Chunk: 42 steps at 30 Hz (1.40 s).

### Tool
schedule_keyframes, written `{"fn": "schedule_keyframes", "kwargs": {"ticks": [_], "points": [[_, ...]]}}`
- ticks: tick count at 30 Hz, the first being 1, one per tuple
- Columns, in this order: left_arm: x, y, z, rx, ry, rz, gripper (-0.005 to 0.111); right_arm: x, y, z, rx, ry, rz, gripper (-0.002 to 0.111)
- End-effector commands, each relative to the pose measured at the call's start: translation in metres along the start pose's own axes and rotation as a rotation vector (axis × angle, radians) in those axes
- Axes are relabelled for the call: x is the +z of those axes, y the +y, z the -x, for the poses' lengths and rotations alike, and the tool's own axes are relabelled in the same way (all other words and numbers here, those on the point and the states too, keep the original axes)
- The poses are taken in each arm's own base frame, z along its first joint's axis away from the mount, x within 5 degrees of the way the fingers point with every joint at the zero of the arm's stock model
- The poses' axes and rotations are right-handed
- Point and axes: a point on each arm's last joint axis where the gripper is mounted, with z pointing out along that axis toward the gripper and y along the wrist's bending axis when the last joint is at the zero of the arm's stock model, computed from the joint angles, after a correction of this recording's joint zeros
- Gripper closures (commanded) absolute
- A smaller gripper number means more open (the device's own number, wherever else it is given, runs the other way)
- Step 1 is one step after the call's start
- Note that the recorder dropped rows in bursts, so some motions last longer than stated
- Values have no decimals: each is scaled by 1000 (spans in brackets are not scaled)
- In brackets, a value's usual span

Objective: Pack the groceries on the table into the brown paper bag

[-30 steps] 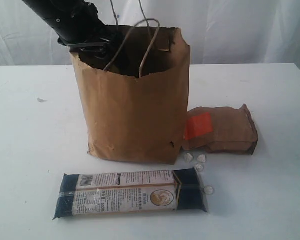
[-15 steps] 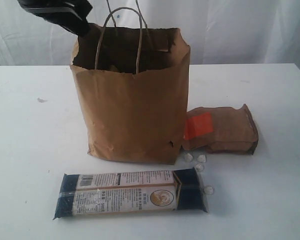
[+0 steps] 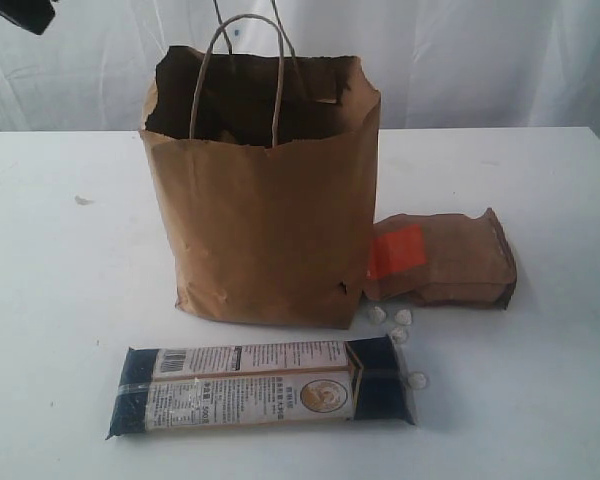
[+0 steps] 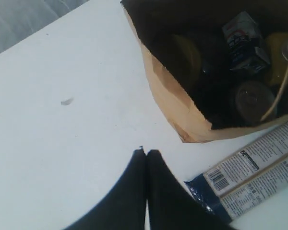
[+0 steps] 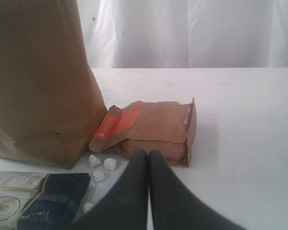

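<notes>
The brown paper bag [image 3: 265,210] stands upright at mid-table with its cord handles raised. The left wrist view looks down into the bag [image 4: 173,91]: a small blue-white carton [image 4: 244,42], a yellow-lidded jar [image 4: 185,55] and a metal-lidded can [image 4: 252,98] lie inside. The long dark-blue noodle pack [image 3: 265,388] lies flat in front of the bag. The brown orange-labelled pouch [image 3: 440,260] lies to the bag's right, with tiny wrapped candies [image 3: 392,322] beside it. My left gripper [image 4: 146,152] is shut and empty, high above the table left of the bag. My right gripper [image 5: 149,153] is shut and empty, low, facing the pouch [image 5: 149,129].
The white table [image 3: 60,300] spreads wide on all sides. A small dark mark [image 3: 83,201] sits on it left of the bag. White curtains hang behind. The left arm [image 3: 20,12] shows only at the exterior view's top left corner.
The left arm has lifted out of the bag's mouth and drawn away up and to the left. The bag's handles have sprung upright. The groceries on the table have not moved.
</notes>
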Motion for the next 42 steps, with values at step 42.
{"fn": "schedule_keyframes", "kwargs": {"ticks": [42], "points": [[-44,-62,-227,-245,-460,-318,107,0,0,-2,27,0,-5,108]]}}
